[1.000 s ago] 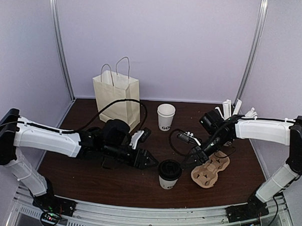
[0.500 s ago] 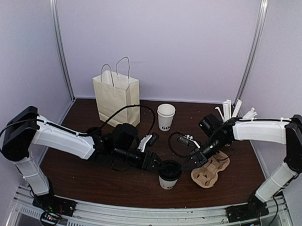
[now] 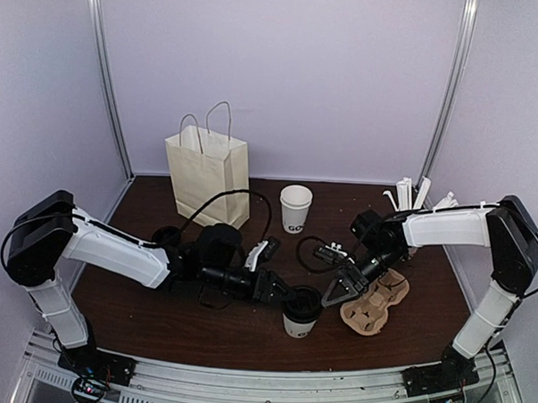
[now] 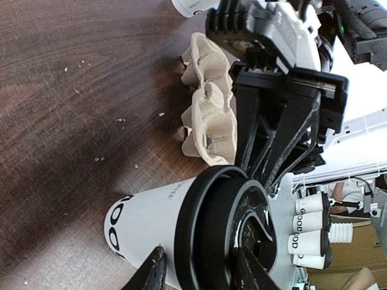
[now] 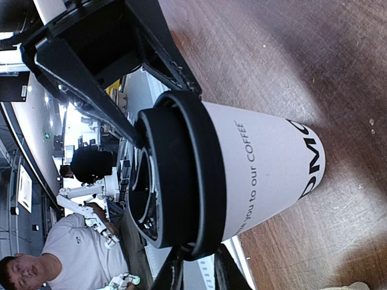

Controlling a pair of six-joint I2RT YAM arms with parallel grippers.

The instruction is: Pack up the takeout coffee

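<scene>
Centrally, tapered paper cup [image 3: 297, 325], black-lidded.

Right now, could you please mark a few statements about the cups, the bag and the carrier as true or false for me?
1. The lidded cup stands upright on the table, outside the carrier. True.
2. The paper bag lies flat on its side. False: it stands upright at the back left.
3. The far cup near the bag wears a black lid. False: its top is open.
4. The left gripper straddles the lidded cup's lid. True, as the left wrist view shows.
5. The carrier already holds a cup. False: its wells are empty.
</scene>
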